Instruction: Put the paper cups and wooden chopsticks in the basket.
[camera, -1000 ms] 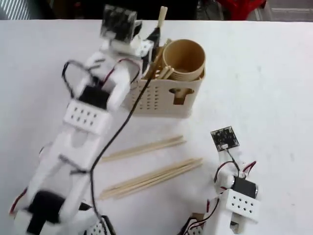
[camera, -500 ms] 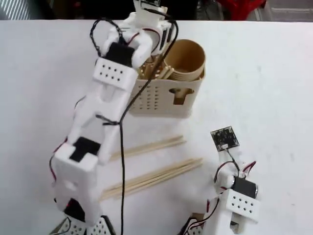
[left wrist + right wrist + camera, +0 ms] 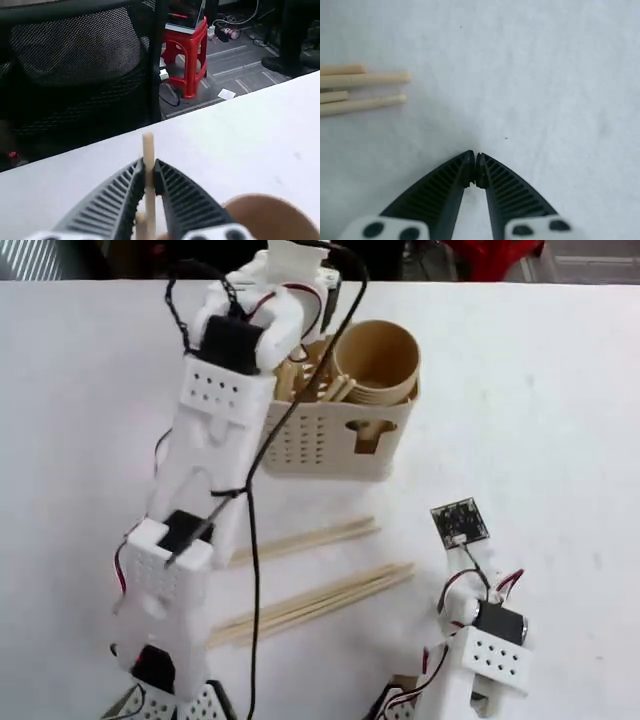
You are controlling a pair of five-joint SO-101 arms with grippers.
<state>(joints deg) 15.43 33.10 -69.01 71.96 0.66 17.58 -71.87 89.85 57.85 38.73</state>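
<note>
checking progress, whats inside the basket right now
A stack of paper cups and several wooden chopsticks sit in the basket. The left arm covers its left part, so anything there is hidden.

The white left arm (image 3: 210, 440) stretches far forward, its black ribbed left tool (image 3: 149, 167) clamped on a pale wooden chopstick (image 3: 148, 145). The white right arm (image 3: 487, 645) sits folded back, its right tool (image 3: 474, 162) pressed closed.

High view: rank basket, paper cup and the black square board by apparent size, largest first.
1. basket, largest.
2. paper cup, standing in the basket; its rim is nearer the camera, which may enlarge it.
3. black square board, clearly smallest.
</note>
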